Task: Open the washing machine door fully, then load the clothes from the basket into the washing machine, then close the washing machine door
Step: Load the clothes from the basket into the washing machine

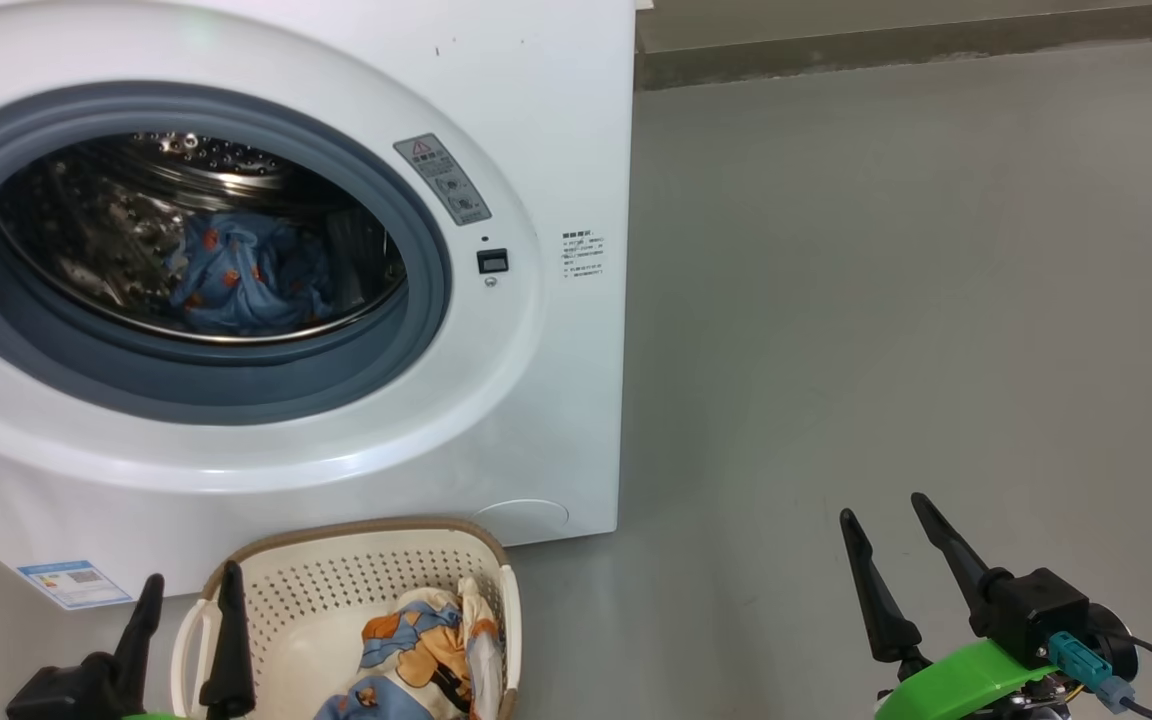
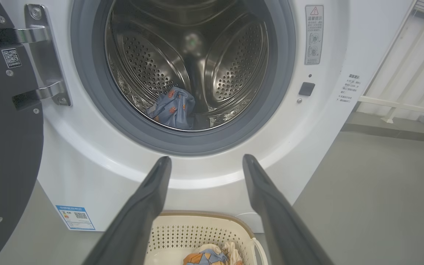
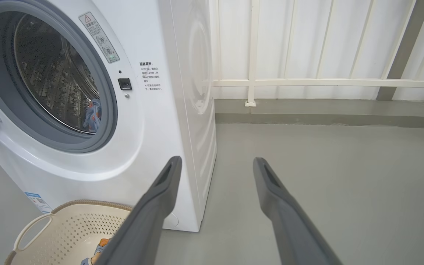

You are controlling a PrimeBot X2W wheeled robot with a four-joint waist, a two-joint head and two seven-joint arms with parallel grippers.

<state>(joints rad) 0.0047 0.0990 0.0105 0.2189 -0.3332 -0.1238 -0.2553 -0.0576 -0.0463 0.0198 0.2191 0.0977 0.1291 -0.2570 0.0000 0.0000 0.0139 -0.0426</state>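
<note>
At the far left, the washing machine door [image 2: 9, 147] hangs open, its silver hinge [image 2: 46, 55] clear in the left wrist view. Next, the washing machine [image 1: 536, 150] holds a blue cloth [image 1: 236, 275], and the basket [image 1: 336, 600] of clothes [image 1: 416, 640] sits on the grey floor [image 1: 886, 300] before it. The left pincer [image 1: 192, 572] by the basket and the right pincer [image 1: 882, 506] over the floor hang low, fingers apart and empty; the right wrist view adds a white railing [image 3: 326, 82].

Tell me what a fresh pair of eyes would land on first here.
The washing machine gapes open at upper left, a blue patterned garment lying in its steel drum. Just below, in front of it, the basket holds a crumpled print cloth. The left pincer hangs open at the basket's left edge.
</note>
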